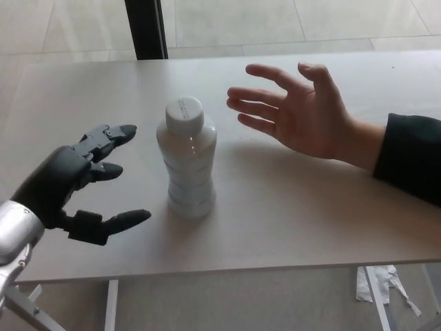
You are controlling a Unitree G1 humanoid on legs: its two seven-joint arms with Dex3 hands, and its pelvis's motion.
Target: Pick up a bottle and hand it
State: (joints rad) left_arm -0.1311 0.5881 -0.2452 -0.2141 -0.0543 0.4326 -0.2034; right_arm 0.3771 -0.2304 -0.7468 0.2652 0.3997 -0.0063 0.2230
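Fingers [110,134] of the left hand [72,183] are spread apart and hold nothing, at lower left just beside the white bottle [187,158], not touching it. That bottle stands upright mid-frame on the table [289,221]. A person's hand [300,114] hovers palm-open at upper right.

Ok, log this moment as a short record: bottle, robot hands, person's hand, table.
bottle: white, capped, upright on the table, not held
left hand: open, fingers spread, left of the bottle, not touching it
right hand: not in view
person's hand: open, palm toward the bottle, right of it, dark sleeve at the wrist
table: pale top, bottle the only thing standing on it
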